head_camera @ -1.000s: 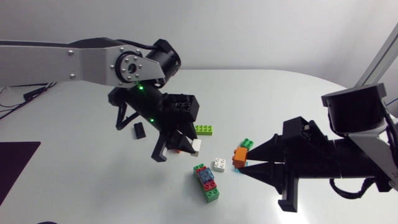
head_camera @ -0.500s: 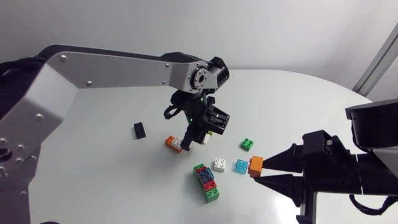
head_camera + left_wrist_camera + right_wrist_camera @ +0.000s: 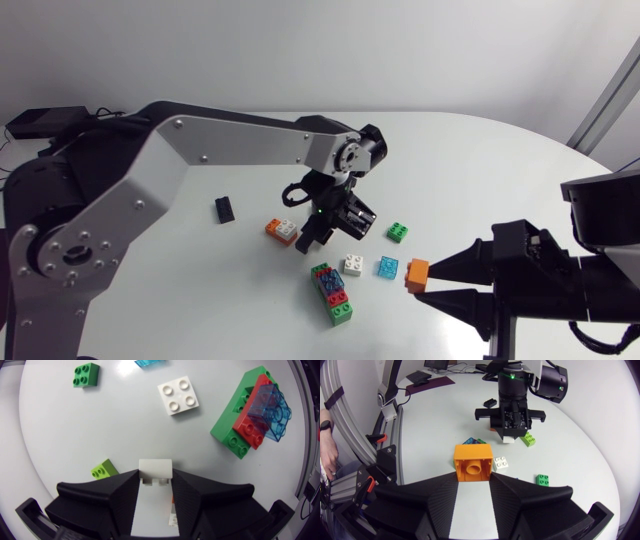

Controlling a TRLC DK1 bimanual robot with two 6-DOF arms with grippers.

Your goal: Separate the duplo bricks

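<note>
Between the fingers of the left hand (image 3: 155,478) sits a white brick (image 3: 155,467). Both inner faces meet its sides, so the hand is closed narrowly on it. A sliver of a second orange piece (image 3: 171,510) shows in the gap behind it, but the two are apart, the white one held low over the table (image 3: 480,160). Just beside one finger lies a lime brick (image 3: 105,467). Ahead of the hand lie a loose white square (image 3: 179,396) and a dark green brick (image 3: 86,374), and off to the other side is the stack (image 3: 252,410) of green, red and clear blue bricks, not yet taken apart. The right hand (image 3: 473,483), well apart from the left, is clamped on a single orange brick (image 3: 473,462) with its hollow underside turned toward the wrist; whether that brick touches the table I cannot tell. A clear blue brick (image 3: 388,267) lies just beyond its fingertips. I judge the task partly done: several bricks lie singly, while the orange and white pair on the table and the stack remain. The next move likely calls for the left hand to set its white brick down on a bare spot and let go. It could then come over to grip the white half of the pair, and pull straight apart along the studs.
</note>
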